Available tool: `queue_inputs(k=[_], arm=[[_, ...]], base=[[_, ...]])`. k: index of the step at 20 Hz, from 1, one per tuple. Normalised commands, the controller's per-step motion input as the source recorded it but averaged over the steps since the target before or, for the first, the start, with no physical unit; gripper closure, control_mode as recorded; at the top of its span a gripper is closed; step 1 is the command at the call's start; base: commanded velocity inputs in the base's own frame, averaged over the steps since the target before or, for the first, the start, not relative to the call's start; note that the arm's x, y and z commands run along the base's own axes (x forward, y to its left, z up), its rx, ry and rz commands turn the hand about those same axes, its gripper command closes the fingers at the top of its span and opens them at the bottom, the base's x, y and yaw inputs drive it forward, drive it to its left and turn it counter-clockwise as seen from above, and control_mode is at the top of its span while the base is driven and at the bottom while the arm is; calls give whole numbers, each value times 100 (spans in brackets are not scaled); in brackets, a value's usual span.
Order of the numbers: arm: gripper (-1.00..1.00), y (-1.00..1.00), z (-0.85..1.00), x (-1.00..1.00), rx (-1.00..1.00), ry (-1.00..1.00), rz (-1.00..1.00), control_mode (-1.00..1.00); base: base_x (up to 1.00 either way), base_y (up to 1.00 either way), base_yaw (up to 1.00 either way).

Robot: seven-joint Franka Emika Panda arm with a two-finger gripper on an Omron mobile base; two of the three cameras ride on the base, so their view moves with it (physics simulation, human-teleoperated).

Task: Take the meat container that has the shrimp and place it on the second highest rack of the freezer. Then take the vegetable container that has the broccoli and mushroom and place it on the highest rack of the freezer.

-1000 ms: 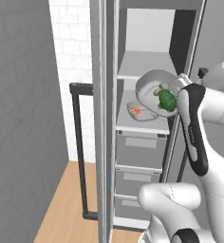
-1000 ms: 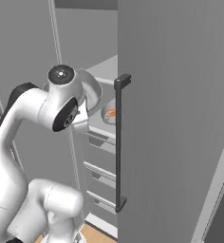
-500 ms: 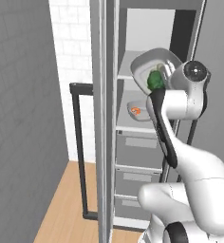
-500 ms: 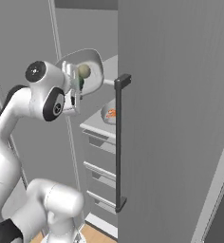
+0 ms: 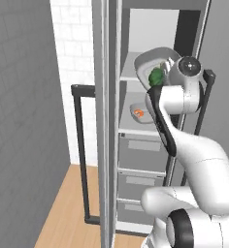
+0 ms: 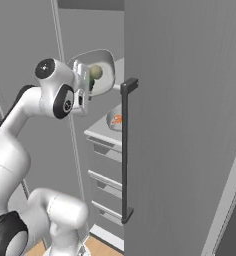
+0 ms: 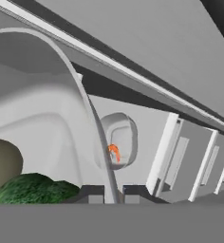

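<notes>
The vegetable container point(image 5: 153, 65) rides high in front of the open freezer point(image 5: 150, 29), tipped steeply on its side, and that tilt is the main risk: the broccoli point(image 5: 156, 76) and the mushroom point(image 6: 95, 72) lie loose against its lower wall, just above the gripper point(image 7: 113, 193), and could roll out over the rim before the container is level. The gripper is clamped on the container's thin rim, one finger on each side of the wall, so the hold is narrow; a quick wrist turn could let the container pivot or slip. A second risk is the edge of the highest rack point(image 5: 127, 73), which lies just to the left of the gripper and close to the container: a low approach would knock the rim against the slab. The door handle point(image 6: 125, 150) to the right leaves little room for the elbow.

In the hand view, left to right: the vegetable container's pale inner wall curves up from the gripper, holding the beige mushroom at the far left and the dark green broccoli beside it, right by the fingertips. Beyond the gripper, well apart and lower, the meat container point(image 7: 117, 141) sits on the second highest rack point(image 5: 136, 128) with the small orange shrimp point(image 7: 114, 153) inside. By the look of it, that half of the task is done.
</notes>
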Motion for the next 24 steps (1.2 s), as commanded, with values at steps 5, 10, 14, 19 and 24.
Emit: queue_inputs(k=[5, 10, 14, 19, 24], arm=[[100, 0, 0, 83, 10, 1, -15, -100], [100, 0, 11, 78, 0, 1, -4, -100], [100, 0, 10, 67, 1, 0, -2, -100], [100, 0, 6, 54, 1, 0, 0, -100], [100, 0, 6, 30, 0, 0, 0, -100]], base=[[0, 0, 0], [0, 0, 0], [0, 0, 0], [0, 0, 0], [0, 0, 0]])
